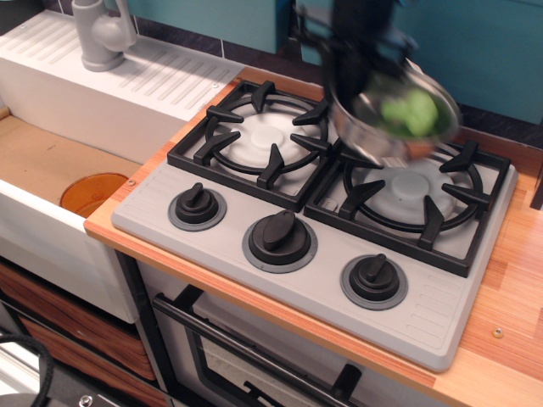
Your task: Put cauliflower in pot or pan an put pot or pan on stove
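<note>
The shiny steel pot (373, 127) hangs tilted and motion-blurred in the air above the back of the right burner grate (420, 199) of the grey stove (221, 233). The light-green cauliflower (411, 112) lies inside the pot, toward its right side. My gripper (346, 83) is a dark blur at the pot's left rim; it is shut on that rim and carries the pot. The fingers themselves are too smeared to make out.
The left burner grate (265, 136) is bare, and three black knobs (279, 240) line the stove's front. A white ridged sink unit (144, 80) with a grey faucet (102, 34) stands at the left, above an orange disc (93, 193). A wooden counter (509, 297) borders the right.
</note>
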You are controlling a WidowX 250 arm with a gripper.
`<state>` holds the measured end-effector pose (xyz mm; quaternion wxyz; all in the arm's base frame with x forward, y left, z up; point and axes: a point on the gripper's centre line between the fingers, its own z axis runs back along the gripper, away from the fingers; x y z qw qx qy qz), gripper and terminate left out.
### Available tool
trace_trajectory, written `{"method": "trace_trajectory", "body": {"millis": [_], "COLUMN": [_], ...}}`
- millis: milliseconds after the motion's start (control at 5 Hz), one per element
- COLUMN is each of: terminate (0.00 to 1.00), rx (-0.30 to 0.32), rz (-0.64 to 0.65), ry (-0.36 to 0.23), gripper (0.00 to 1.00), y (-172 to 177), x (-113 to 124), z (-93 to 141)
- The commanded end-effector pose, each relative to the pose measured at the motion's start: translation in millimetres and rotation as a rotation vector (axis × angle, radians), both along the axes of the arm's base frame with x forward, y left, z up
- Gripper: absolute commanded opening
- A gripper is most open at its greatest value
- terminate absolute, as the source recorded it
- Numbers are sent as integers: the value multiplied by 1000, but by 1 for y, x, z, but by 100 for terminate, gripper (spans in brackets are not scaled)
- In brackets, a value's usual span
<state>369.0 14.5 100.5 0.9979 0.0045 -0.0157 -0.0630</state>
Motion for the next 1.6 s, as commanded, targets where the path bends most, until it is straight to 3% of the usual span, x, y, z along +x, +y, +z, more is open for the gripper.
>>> {"method": "trace_trajectory", "body": {"millis": [0, 400, 600, 800, 1000, 1400], "terminate": [0, 0, 0, 0, 0, 0], "rx": [-5, -25, -21, 12, 32, 47], "rz": [-60, -80, -44, -27, -18, 2], "ry": [-68, -85, -89, -113, -116, -92], "gripper": [0, 0, 0, 100, 100, 100], "y": [62, 107, 111, 112, 103, 78], "x": [32, 35, 28, 24, 21, 23], "z": [11, -18, -28, -37, -34, -6]}}
